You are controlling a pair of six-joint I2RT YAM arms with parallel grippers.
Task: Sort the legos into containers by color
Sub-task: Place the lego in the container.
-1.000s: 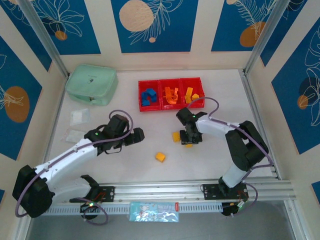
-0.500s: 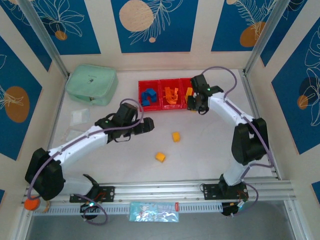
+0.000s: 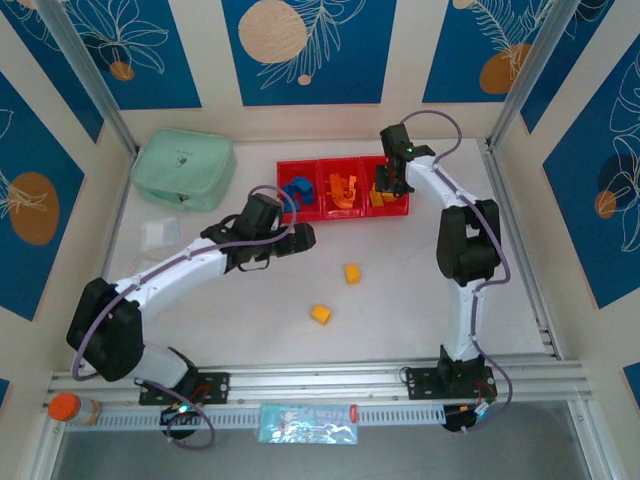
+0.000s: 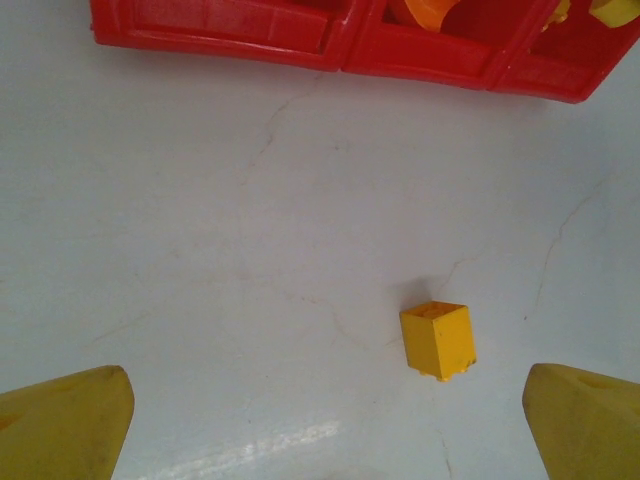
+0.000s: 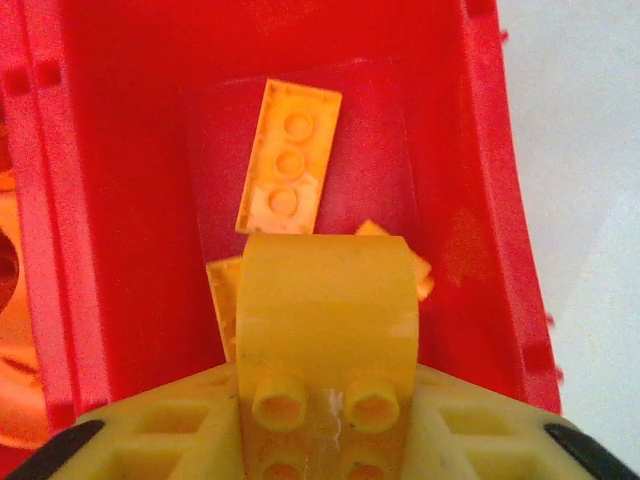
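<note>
– What does the right gripper (image 3: 388, 187) have?
– A yellow brick (image 5: 328, 300), studs showing, pinched between its fingers (image 5: 150, 430). It hangs directly over the rightmost bin (image 5: 490, 200) of the red tray (image 3: 300, 216). A flat yellow three-stud plate (image 5: 288, 170) and other yellow pieces lie below it.
– And the left gripper (image 4: 320, 430)?
– Spread wide, holding nothing. A yellow square brick (image 4: 437, 340) sits on the white table (image 4: 200, 250) just ahead, nearer its right finger. The tray is farther ahead.
</note>
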